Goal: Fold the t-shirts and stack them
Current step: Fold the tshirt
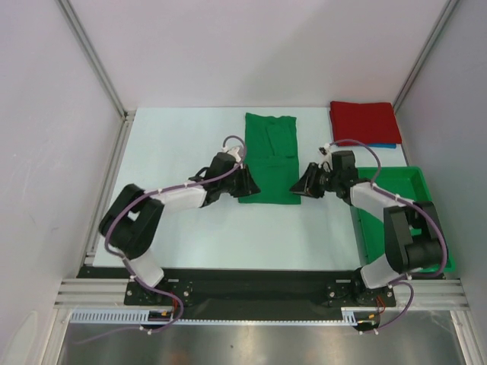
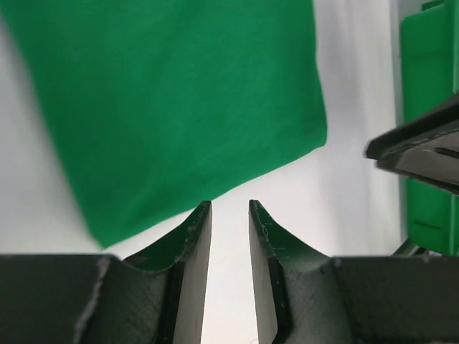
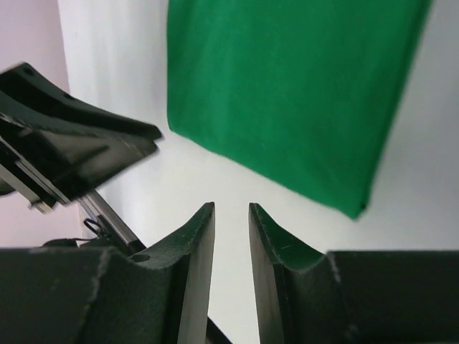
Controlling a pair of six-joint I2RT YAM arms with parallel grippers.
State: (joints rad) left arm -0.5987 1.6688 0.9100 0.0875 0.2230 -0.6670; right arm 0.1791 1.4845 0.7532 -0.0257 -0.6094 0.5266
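A bright green t-shirt [image 1: 270,156] lies flat at the table's middle as a long narrow strip, neckline at the far end. My left gripper [image 1: 251,185] sits at its near left corner and my right gripper [image 1: 298,185] at its near right corner, facing each other. In the left wrist view the left gripper [image 2: 230,204] is open by a narrow gap, only white table between the fingers, just short of the shirt's edge [image 2: 179,107]. The right gripper [image 3: 232,206] stands the same way, open and holding nothing, near the shirt's corner [image 3: 287,93]. A folded red t-shirt [image 1: 363,122] lies on a blue one [image 1: 384,144] at the back right.
A rigid green bin [image 1: 399,176] stands on the right beside the right arm and also shows in the left wrist view [image 2: 430,86]. Grey walls with metal rails close in the table on the left, back and right.
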